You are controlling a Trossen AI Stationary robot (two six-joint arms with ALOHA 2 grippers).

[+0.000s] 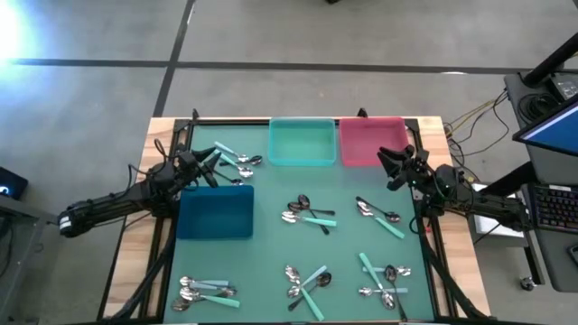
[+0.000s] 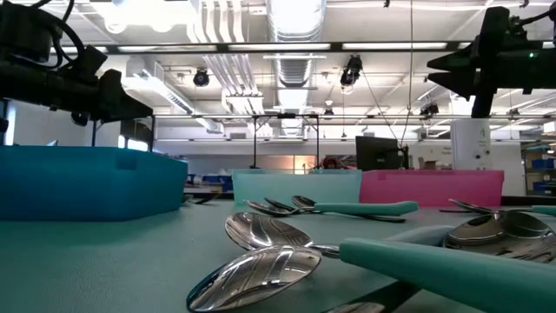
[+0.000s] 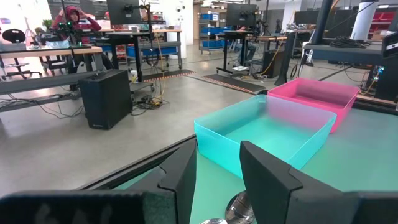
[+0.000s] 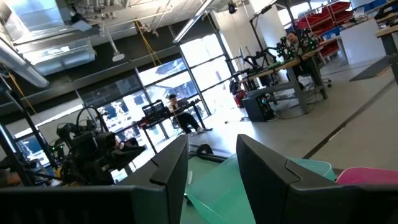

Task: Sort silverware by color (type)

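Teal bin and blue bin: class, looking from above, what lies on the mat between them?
In the high view, a small cluster of spoons lies between the teal bin and the blue bin, with the left gripper beside it.

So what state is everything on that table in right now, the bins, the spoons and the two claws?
Blue bin: empty.
Teal bin: empty.
Pink bin: empty.
Spoons: unsorted, lying in clusters on the mat.
Left gripper: open, holding nothing.
Right gripper: open, holding nothing.

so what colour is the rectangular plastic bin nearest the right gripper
Pink: the rectangular plastic bin by the right gripper shows best in the high view.
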